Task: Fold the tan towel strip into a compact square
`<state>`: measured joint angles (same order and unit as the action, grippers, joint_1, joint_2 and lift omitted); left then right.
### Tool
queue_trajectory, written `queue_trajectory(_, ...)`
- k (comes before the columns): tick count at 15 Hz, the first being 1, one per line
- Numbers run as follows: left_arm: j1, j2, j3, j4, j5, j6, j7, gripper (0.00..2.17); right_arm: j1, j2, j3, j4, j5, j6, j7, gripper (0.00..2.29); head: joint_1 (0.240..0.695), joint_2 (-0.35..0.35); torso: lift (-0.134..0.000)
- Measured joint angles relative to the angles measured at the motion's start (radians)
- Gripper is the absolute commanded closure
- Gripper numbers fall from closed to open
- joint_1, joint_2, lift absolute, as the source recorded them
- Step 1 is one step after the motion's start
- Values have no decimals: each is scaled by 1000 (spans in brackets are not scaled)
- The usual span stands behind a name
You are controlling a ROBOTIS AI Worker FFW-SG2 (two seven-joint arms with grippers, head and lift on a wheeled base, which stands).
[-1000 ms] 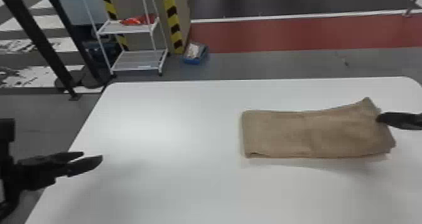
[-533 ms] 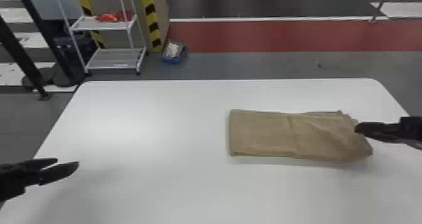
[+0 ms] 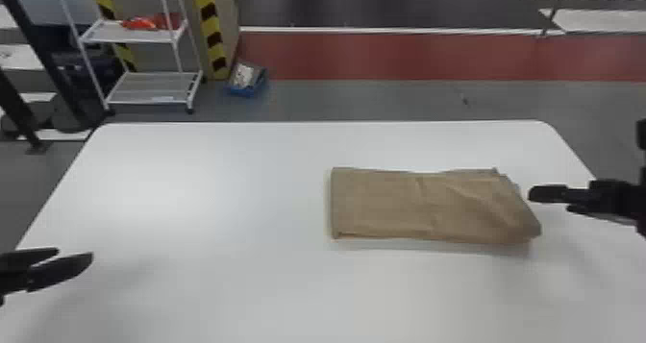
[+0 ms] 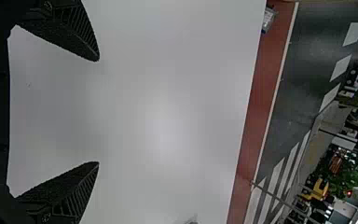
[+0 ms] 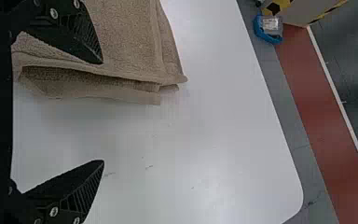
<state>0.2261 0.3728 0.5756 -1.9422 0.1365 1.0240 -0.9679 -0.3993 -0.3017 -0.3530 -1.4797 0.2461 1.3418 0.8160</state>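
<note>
**Alignment Check Before the Next Fold**

We locate the tan towel strip point(image 3: 423, 207) right of centre in the head view. It lies on the desk point(image 3: 202, 279), long sides running across the frame; this orientation should let us bring one short end over the other. The left end is straight. The right end is slanted, its layers out of line, so we judge that it needs squaring first.

We find the right tool point(image 5: 102, 112) at the frame's right, just beside that slanted end, fingers apart and gripping nothing; the opening probably suits taking an edge. The left tool point(image 4: 98, 111) is at the frame's lower left, fingers also apart and empty, well apart from the towel, presumably to keep the folding area accessible.
</note>
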Motion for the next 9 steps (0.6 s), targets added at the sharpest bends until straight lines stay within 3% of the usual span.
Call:
queue_trajectory(5, -1, 2, 8, -2, 1, 0, -3, 90, -2, 69, 30, 71, 60, -125, -2, 353, 695, 30, -128)
queue_trajectory(6, 0, 2, 12, -2, 2, 0, -4, 90, -3, 76, 36, 76, 65, -131, -2, 491, 695, 37, -128)
queue_trajectory(9, 1, 5, 20, 2, 6, -2, -5, 90, -3, 88, 45, 83, 69, -134, 21, 1278, 695, 63, -128)
